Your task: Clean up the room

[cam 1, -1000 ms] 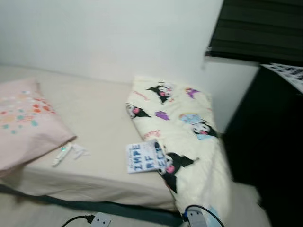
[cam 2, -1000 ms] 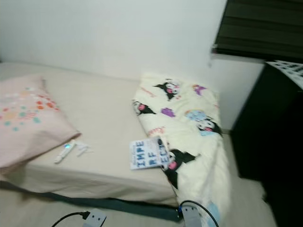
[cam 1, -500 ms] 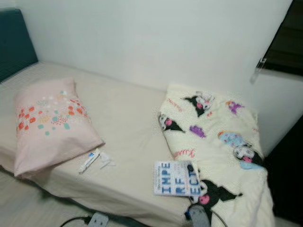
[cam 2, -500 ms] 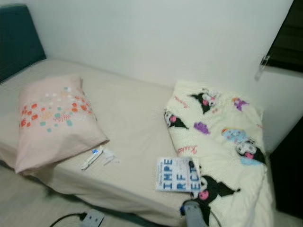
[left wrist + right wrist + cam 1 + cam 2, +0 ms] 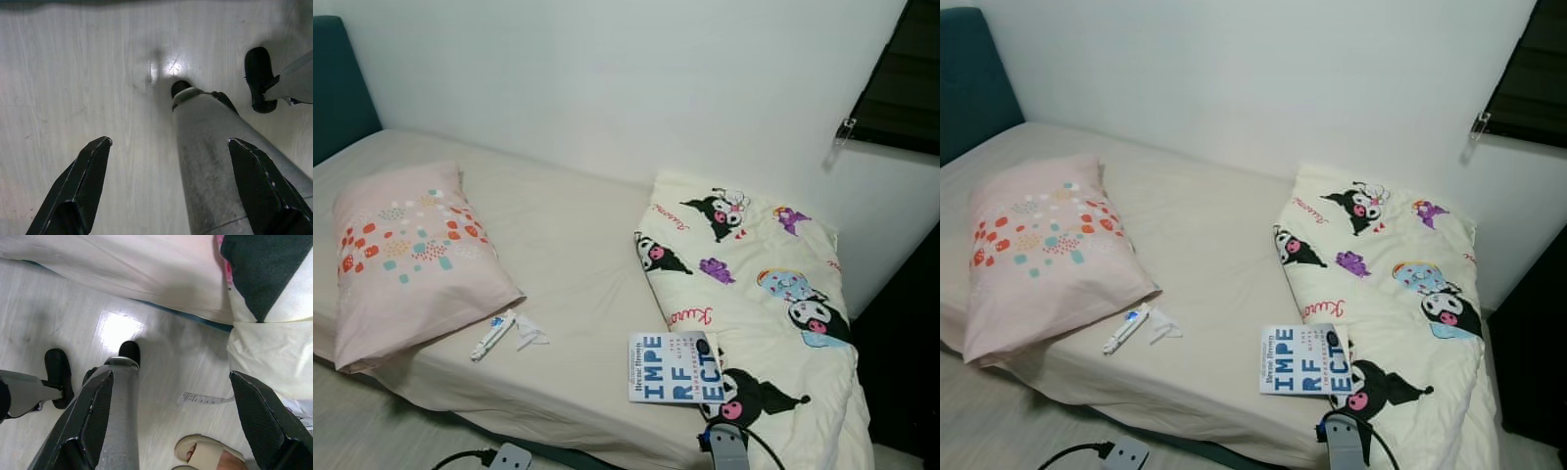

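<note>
Left eye view: a book (image 5: 674, 367) lies flat at lower centre of the bed (image 5: 578, 245), stiff and light; take its free edge. Left wrist view: left gripper (image 5: 171, 186) jaws spread over floor. Right wrist view: right gripper (image 5: 181, 418) likewise spread.

**A bedroom in a home**

I'm looking at a single bed (image 5: 568, 245) pushed against a plain white wall (image 5: 607, 78), with a teal headboard (image 5: 337, 83) at one end. A pink patterned pillow (image 5: 406, 255) lies on the cream sheet, and a cartoon-print duvet (image 5: 754, 294) is bunched at the far end with a book (image 5: 674, 368) beside it. Pale wood flooring (image 5: 73, 88) and parts of my own arms sit below.
</note>
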Available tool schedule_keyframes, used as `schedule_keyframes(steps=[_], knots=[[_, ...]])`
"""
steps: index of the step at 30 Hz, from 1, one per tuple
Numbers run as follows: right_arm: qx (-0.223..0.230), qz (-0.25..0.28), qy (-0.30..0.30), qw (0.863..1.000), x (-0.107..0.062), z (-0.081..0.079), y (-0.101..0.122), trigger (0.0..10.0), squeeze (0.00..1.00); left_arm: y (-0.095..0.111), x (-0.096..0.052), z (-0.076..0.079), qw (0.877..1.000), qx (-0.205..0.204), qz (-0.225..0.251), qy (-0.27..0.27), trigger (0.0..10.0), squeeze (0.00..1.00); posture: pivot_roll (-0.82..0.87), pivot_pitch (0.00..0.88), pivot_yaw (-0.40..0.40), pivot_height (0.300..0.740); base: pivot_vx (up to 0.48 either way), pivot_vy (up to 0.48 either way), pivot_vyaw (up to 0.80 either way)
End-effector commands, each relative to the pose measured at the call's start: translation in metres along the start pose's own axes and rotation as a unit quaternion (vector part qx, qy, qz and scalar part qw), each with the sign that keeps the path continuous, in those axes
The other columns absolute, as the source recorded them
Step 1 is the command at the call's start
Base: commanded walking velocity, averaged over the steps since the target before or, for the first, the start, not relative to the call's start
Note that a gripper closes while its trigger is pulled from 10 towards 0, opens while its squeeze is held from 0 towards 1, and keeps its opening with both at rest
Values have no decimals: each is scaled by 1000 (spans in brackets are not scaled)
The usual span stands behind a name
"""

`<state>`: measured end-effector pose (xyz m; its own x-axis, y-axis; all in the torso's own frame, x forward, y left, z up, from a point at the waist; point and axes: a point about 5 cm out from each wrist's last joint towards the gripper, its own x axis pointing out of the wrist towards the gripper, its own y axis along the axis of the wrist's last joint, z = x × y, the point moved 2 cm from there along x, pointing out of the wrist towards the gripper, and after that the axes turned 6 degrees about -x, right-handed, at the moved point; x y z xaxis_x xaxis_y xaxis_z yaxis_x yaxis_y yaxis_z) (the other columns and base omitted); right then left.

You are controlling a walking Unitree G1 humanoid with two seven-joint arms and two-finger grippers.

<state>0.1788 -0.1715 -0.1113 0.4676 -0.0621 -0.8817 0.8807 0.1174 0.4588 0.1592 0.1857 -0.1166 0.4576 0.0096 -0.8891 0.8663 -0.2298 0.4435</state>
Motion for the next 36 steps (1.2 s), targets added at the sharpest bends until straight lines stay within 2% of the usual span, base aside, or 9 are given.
schedule_keyframes(steps=[1,8,22,24,26,28,34,35,36], knots=[[9,-2,1,1000,0,0,-2,10000,0,-5,-1,1,1000,1,-5,-2,10000,0,-2,0,-81,740,480,0,0],[11,-4,4,1000,0,0,-2,10000,0,-5,-1,1,1000,-6,-6,8,10000,0,-2,0,-82,740,180,0,-646],[20,1,3,1000,0,-2,-2,10000,0,-3,0,0,1000,-11,-4,23,10000,0,-2,0,-76,740,0,0,0],[30,10,6,999,0,-3,-1,10000,0,3,0,-7,998,-46,8,45,10000,0,-6,0,-72,740,0,0,0],[61,33,19,997,-1,-5,2,10000,0,20,-2,-34,986,-127,49,93,10000,0,-1,0,-77,740,0,0,0],[82,54,34,995,-2,-7,6,10000,0,44,-6,-59,972,-172,103,118,10000,0,-2,0,-77,740,0,0,0],[77,84,57,992,-3,-10,13,10000,0,96,-16,-87,949,-209,200,124,10000,0,-5,0,-76,740,0,0,0],[76,124,61,987,-2,5,47,10000,0,109,-19,-90,945,-208,220,120,10000,0,-5,0,-73,735,0,0,0],[76,124,61,987,-2,5,47,10000,0,109,-19,-90,945,-208,220,120,10000,0,-5,0,-73,735,0,0,0]])
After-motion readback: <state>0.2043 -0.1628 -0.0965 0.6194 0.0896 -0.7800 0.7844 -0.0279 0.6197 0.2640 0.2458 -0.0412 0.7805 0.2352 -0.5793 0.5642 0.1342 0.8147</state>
